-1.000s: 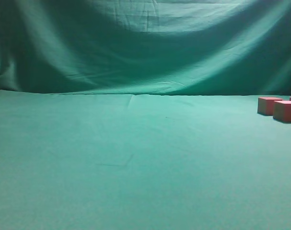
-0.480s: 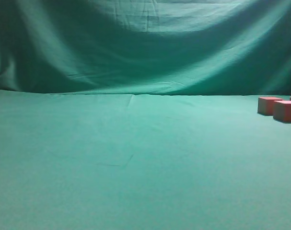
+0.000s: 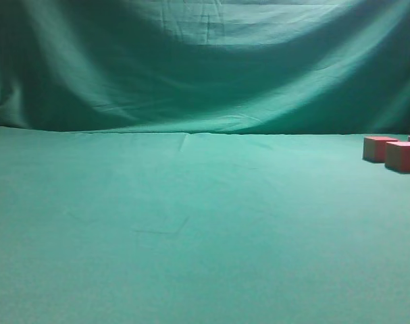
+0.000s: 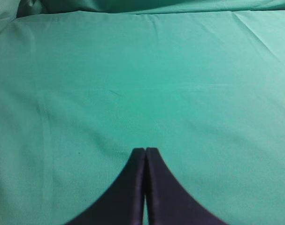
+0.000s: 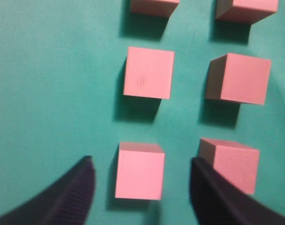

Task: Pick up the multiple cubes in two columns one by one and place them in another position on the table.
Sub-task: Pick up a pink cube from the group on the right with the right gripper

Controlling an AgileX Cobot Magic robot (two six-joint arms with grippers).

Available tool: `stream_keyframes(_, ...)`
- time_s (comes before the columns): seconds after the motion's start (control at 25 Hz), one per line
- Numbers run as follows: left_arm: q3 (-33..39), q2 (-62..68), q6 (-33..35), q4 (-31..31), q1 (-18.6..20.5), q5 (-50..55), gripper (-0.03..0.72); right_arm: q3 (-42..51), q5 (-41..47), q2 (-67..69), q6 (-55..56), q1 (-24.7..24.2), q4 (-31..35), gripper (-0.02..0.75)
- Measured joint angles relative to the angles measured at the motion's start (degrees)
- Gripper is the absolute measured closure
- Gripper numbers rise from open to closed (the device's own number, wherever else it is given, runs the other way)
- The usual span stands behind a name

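Approaching a cube [image 5: 140, 171]: right gripper [image 5: 140, 187] spread wide astride it; next, descend and close.

exterior: low, along table [image 3: 191, 223] toward backdrop [image 3: 205, 61] | left wrist: slanted down at bare table | right wrist: straight down, close over cubes [image 5: 148, 72], shared with exterior's right edge

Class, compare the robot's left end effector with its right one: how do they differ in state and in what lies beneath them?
The left end effector has its jaws pressed together; the right end effector has its jaws spread wide.
The left hangs over bare table; the right is above the cubes, its jaws either side of the nearest cube.
Both have dark fingers and hold nothing.
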Motion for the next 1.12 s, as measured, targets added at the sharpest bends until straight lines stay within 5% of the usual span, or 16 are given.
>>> stream_keyframes(0.08, 0.0, 0.0, 0.0, 0.0, 0.0, 0.0, 0.688, 0.0, 0.0, 0.0, 0.9, 0.0, 1.0, 0.239)
stream_keyframes(0.24, 0.0, 0.0, 0.0, 0.0, 0.0, 0.0, 0.688, 0.0, -0.1, 0.2, 1.3, 0.0, 2.1, 0.208)
stream_keyframes(0.96, 0.0, 0.0, 0.0, 0.0, 0.0, 0.0, 0.688, 0.0, -4.6, 11.5, 2.0, 0.0, 2.1, 0.223)
stream_keyframes(1.12, 0.0, 0.0, 0.0, 0.0, 0.0, 0.0, 0.688, -0.1, -4.6, 11.7, 2.0, 0.0, 2.1, 0.428)
